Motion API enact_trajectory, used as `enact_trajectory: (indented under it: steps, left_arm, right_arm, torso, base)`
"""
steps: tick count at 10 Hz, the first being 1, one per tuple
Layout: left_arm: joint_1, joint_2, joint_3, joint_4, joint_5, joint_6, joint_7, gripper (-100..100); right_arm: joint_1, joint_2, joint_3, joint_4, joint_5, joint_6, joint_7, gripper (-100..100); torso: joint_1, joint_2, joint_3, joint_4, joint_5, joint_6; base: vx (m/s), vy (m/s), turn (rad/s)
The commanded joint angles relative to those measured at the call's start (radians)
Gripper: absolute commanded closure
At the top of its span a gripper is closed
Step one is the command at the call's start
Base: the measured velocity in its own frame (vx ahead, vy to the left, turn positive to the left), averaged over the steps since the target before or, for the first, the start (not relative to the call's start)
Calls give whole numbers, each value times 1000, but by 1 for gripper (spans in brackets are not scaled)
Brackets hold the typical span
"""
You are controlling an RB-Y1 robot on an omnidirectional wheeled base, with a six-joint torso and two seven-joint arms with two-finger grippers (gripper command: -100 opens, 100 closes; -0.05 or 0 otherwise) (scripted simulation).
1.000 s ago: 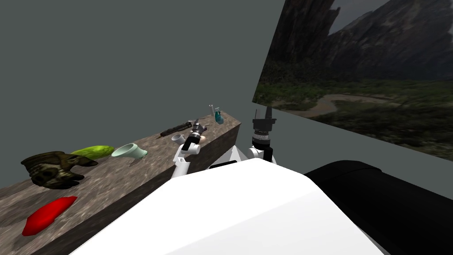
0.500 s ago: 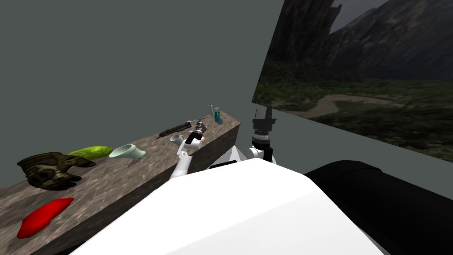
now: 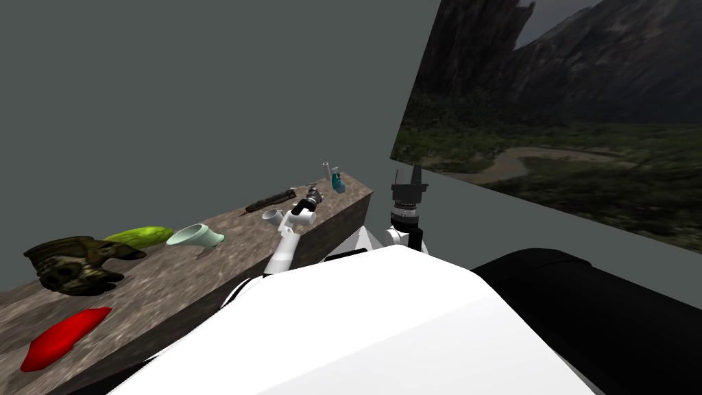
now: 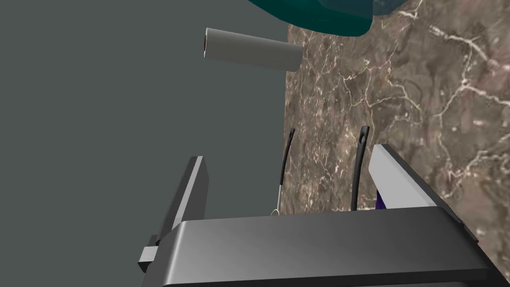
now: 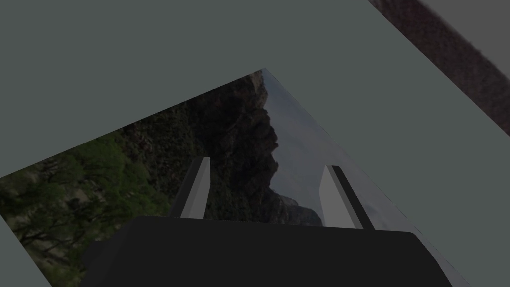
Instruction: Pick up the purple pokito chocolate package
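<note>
A brown marbled counter (image 3: 171, 288) carries a red lump (image 3: 65, 337), a dark skull-like object (image 3: 75, 262), a green lump (image 3: 140, 236), two pale cups, a dark stick (image 3: 271, 201) and a teal bottle (image 3: 337, 182), with the left gripper (image 3: 313, 195) between the last two

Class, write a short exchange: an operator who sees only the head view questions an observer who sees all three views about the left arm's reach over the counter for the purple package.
Operator: My left arm is out over the far end of the counter, but it looks tiny here. Are the left jaws open?
Observer: Yes. In the left wrist view they stand well apart above the brown marble.
Operator: I can't find the purple package. Can you?
Observer: A sliver of the purple package peeks out at the base of one jaw. Too little shows to tell whether it lies between them.
</note>
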Motion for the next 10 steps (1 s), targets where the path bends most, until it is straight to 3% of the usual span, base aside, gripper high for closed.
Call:
enact_trajectory:
  steps: [1, 2, 3, 4, 5, 6, 7, 8, 9, 10]
  left_arm:
    - [-50, 3, 0, 50, 15, 50, 17, -100]
    - [-58, 3, 0, 59, 15, 71, 17, -100]
    - [-101, 4, 2, 106, 27, 98, 32, -100]
    - [-105, 4, 2, 108, 27, 126, 32, -100]
    - [-148, 5, 4, 151, 39, 155, 46, -100]
    - [-152, 5, 4, 157, 39, 184, 46, -100]
    - [-192, 6, 8, 196, 51, 213, 60, -100]
    - [-198, 6, 8, 206, 51, 239, 60, -100]
    - [-239, 6, 13, 241, 63, 272, 73, -100]
    - [-243, 6, 13, 255, 63, 296, 73, -100]
  right_arm:
    - [0, 0, 0, 0, 0, 0, 0, 0]
    - [0, 0, 0, 0, 0, 0, 0, 0]
    - [0, 0, 0, 0, 0, 0, 0, 0]
    - [0, 0, 0, 0, 0, 0, 0, 0]
    - [0, 0, 0, 0, 0, 0, 0, 0]
    - [0, 0, 0, 0, 0, 0, 0, 0]
    - [0, 0, 0, 0, 0, 0, 0, 0]
    - [0, 0, 0, 0, 0, 0, 0, 0]
    - [0, 0, 0, 0, 0, 0, 0, 0]
    - [0, 0, 0, 0, 0, 0, 0, 0]
  torso:
    - [0, 0, 0, 0, 0, 0]
    - [0, 0, 0, 0, 0, 0]
    - [0, 0, 0, 0, 0, 0]
    - [1, 0, 0, 0, 0, 0]
    - [1, 0, 0, 0, 0, 0]
    - [1, 0, 0, 0, 0, 0]
    - [1, 0, 0, 0, 0, 0]
    - [1, 0, 0, 0, 0, 0]
    - [1, 0, 0, 0, 0, 0]
    - [1, 0, 0, 0, 0, 0]
  base:
    - [14, -16, 21]
    - [11, -11, 11]
    - [10, -5, 21]
    - [10, -3, 10]
    - [12, -3, 28]
    - [11, -3, 11]
    - [13, 0, 26]
    - [11, 1, 14]
    - [10, 4, 38]
    - [9, 4, 14]
